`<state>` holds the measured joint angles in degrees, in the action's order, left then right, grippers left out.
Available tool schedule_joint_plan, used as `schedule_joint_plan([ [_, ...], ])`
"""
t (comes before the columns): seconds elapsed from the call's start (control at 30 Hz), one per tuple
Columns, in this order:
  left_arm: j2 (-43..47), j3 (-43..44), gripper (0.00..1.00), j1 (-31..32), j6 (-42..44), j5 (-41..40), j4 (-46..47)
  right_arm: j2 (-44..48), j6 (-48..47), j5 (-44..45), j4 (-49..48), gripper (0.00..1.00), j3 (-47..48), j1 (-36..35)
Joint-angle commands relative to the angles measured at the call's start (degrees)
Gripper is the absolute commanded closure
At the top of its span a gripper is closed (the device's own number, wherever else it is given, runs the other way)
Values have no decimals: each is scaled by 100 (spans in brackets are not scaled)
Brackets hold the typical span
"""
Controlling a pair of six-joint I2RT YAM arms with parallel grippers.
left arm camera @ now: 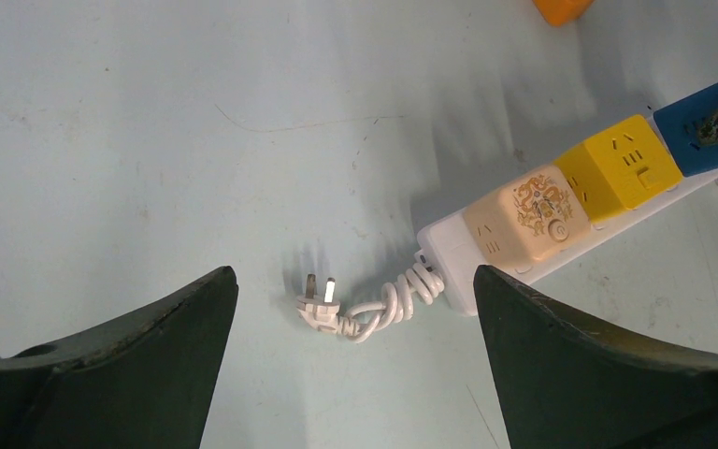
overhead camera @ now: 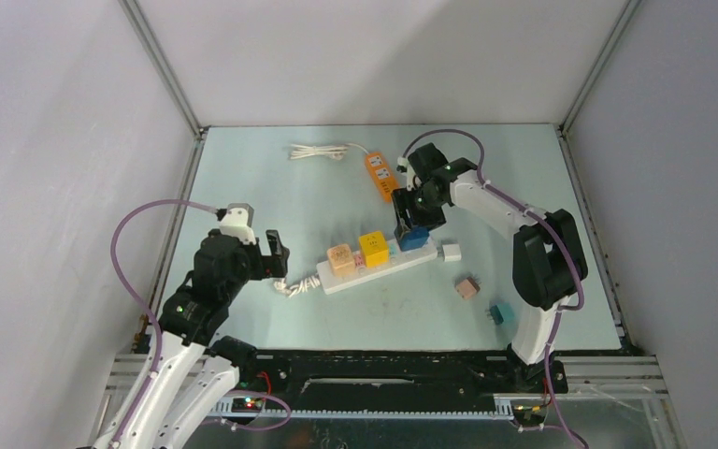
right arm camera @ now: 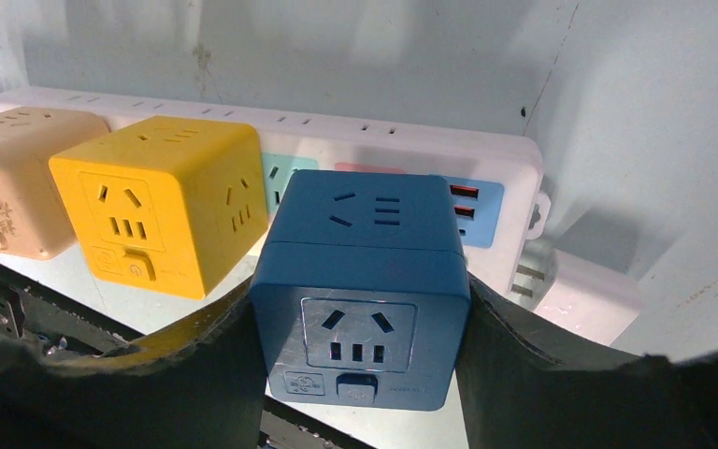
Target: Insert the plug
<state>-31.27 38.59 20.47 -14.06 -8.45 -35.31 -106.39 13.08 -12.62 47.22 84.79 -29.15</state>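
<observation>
At the white power strip (overhead camera: pixel 341 282), blue cube plug (overhead camera: pixel 415 240) in right pincer (overhead camera: pixel 410 227).

two power strips (overhead camera: pixel 337 282), six cube plugs (overhead camera: pixel 373 249), two robot arms (overhead camera: pixel 491 201)

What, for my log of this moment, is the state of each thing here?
Blue cube, gripped by the right end effector at the white strip's end; seating unclear.
Right end effector, shut on the blue cube.
Left end effector, open, empty.
Yellow cube, sitting on the strip.
Beige cube, sitting on the strip.
Strip's plug, unplugged, lying on the table.
Orange strip, lying apart, cord bundled.
</observation>
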Motion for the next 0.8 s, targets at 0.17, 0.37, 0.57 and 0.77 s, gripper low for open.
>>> schedule_joint_plan([
  [0.17,-44,-80,0,-34,-50,1,60,-261,38,61,-232,100,81,-34],
  [0.37,-46,-86,0,-34,-46,2,66,-327,52,0,-279,100,37,-26],
  [0.57,-54,-80,0,-34,-50,2,63,-232,64,-58,-200,100,37,-80],
  [0.77,-47,-80,0,-34,-52,1,59,-140,55,107,-142,100,-38,-182],
])
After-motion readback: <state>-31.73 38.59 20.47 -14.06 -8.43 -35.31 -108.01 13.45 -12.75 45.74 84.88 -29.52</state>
